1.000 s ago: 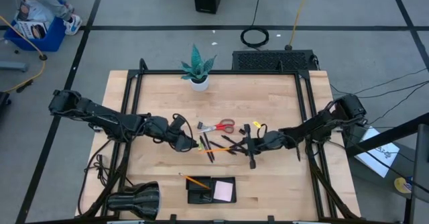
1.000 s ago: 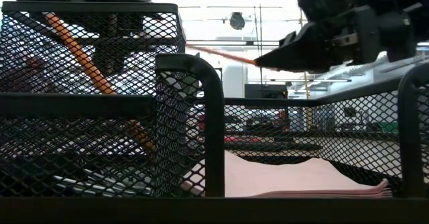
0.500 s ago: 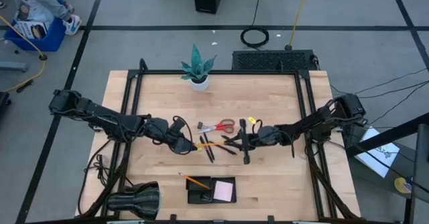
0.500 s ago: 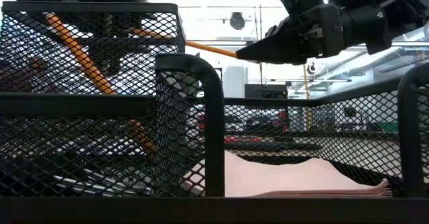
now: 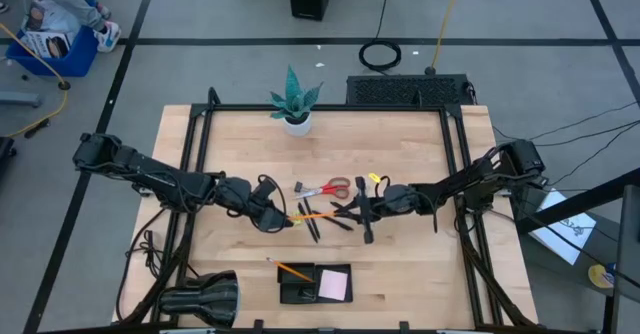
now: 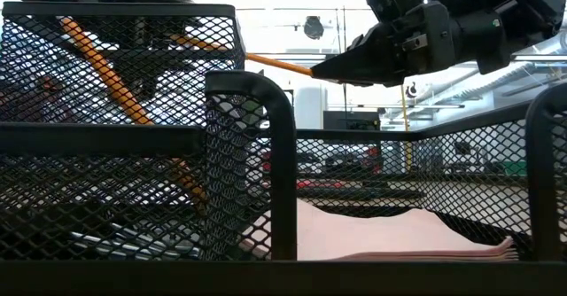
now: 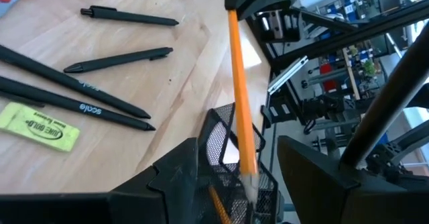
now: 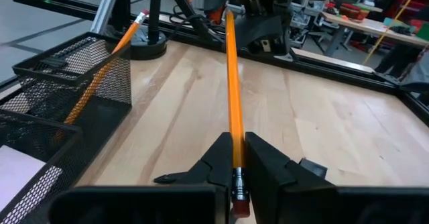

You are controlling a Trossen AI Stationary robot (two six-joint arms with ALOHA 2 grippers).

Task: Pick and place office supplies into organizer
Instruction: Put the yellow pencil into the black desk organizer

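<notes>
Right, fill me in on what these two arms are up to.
A handover at mid-table. The right gripper is shut on the eraser end of an orange pencil, held out level toward the left gripper, whose open fingers flank the pencil's tip. Pens, red-handled scissors and a yellow eraser lie on the table. The mesh organizer at the near edge already holds another pencil and a pink note pad.

Organizer [image 5: 315, 284]: black mesh tray, near table's front edge.
Note pad [image 5: 335, 285]: pale pink, flat in organizer's right compartment.
Second pencil [image 5: 293, 270]: orange, leaning out of organizer's left side.
Held pencil [image 5: 318, 217]: orange, level above table, behind organizer.
Scissors [image 5: 327, 188]: red-handled, flat, behind held pencil.
Pens [image 5: 312, 222]: black, scattered beneath held pencil.
</notes>
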